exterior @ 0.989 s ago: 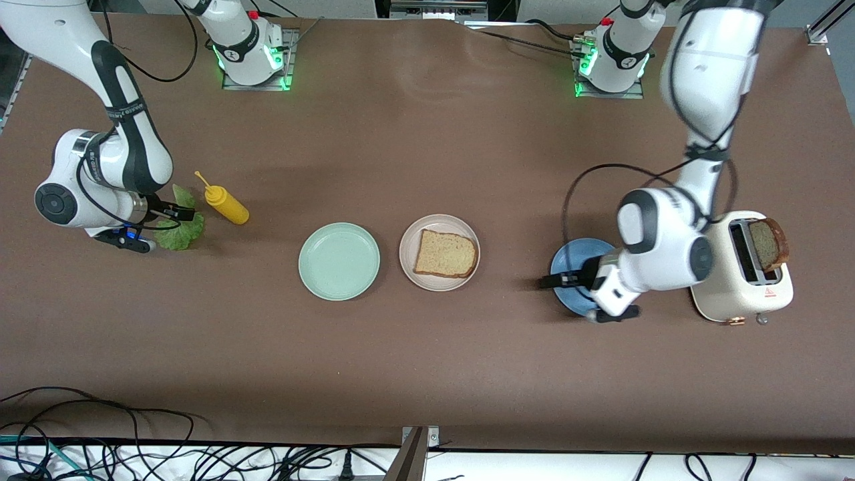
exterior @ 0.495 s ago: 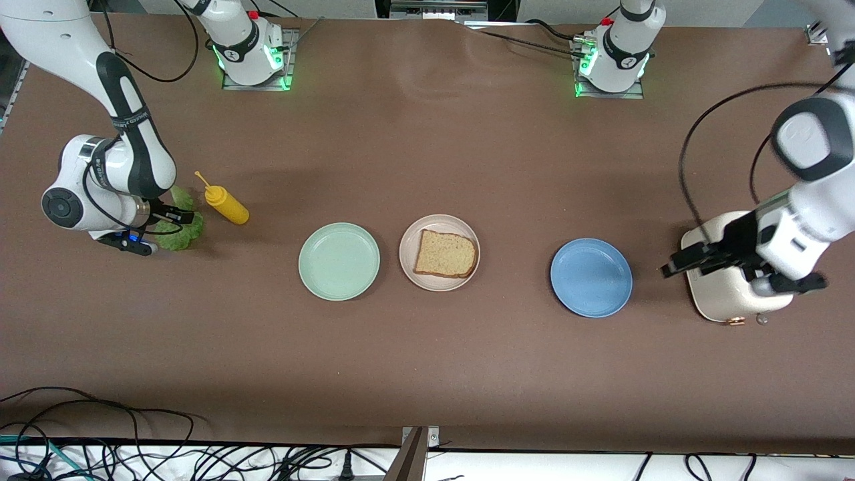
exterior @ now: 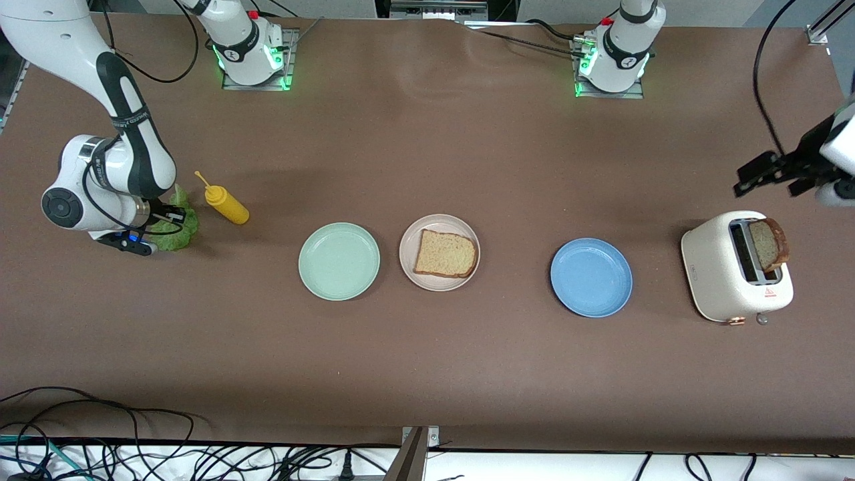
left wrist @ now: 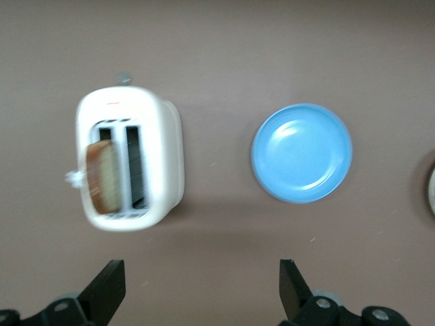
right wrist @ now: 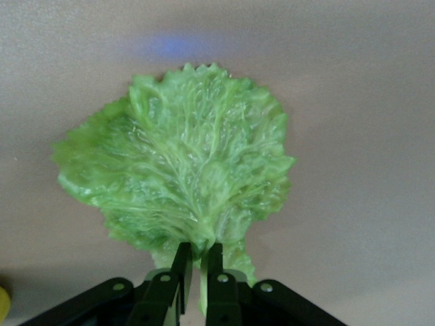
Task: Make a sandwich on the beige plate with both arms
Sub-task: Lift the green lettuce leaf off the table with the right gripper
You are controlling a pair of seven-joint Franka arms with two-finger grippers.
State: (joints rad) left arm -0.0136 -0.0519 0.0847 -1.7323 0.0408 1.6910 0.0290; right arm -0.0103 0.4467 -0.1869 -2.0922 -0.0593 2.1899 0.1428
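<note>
My right gripper [right wrist: 199, 272] has its fingers pinched on the stem edge of the ruffled green lettuce leaf [right wrist: 180, 170], which lies on the brown table at the right arm's end, at about nine o'clock from the round beige plate [exterior: 409, 238] already carrying one square brown bread slice [exterior: 445, 254]. I judge the leaf light, limp and easily torn, so the thicker rib is the place to hold. My left gripper [exterior: 768, 175] hangs wide open and empty over the table near the white toaster [exterior: 718, 270].
</note>
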